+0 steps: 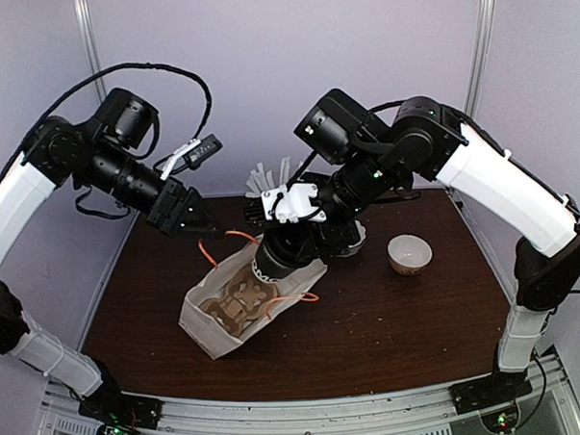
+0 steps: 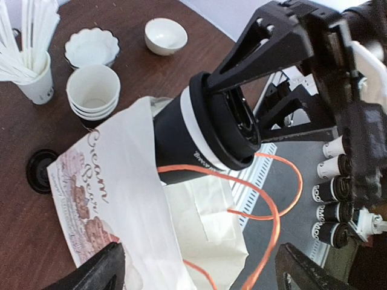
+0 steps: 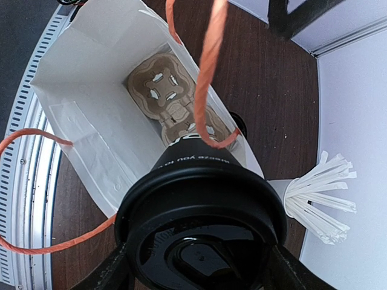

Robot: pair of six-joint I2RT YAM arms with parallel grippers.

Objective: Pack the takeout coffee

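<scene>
The right end effector (image 1: 290,225) grips the takeout coffee (image 1: 275,260), tilted, its bottom in the bag (image 1: 200,323) at mid-bench (image 1: 400,319). Slide it in slowly, missing the orange handle (image 3: 208,72). The left end effector (image 1: 204,223) hangs open.

Lilac walls (image 1: 263,45), dark wooden table (image 1: 392,338)

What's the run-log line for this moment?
phase: bagging | right gripper: shut on takeout coffee, base at paper bag mouth | left gripper: open, holding nothing
</scene>
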